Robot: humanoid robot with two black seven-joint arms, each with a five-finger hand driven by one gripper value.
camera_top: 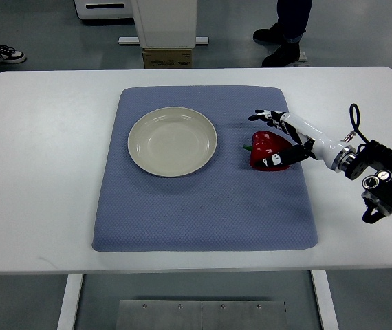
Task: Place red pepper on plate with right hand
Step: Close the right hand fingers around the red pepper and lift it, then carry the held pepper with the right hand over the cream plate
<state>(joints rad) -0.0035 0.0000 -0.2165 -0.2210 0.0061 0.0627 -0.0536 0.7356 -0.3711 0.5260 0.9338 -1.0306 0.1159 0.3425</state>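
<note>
**Grasp stage: pepper not yet on plate**

Noted on the blue mat (203, 213): red pepper (265, 147) lying on its right half, stem pointing left toward the plate (172, 141). Well short of the plate, a strip of bare mat between. Plate empty, left of the mat's centre.

Right hand (280, 139) reaching in from the right edge, set around the pepper. Upper fingers (263, 115) spread above and behind it; lower fingers curled against its near right side. Contact apparent, full closure not confirmed; judged a partial grip, pepper resting on the mat.

Left hand absent from view.

Step in hand, by judgement: securing the grasp. Next move calls for firm closure on a smooth, rounded skin, a clean lift, then travel left to clear the plate rim before release. Risk of rolling or slipping if closed unevenly
</note>
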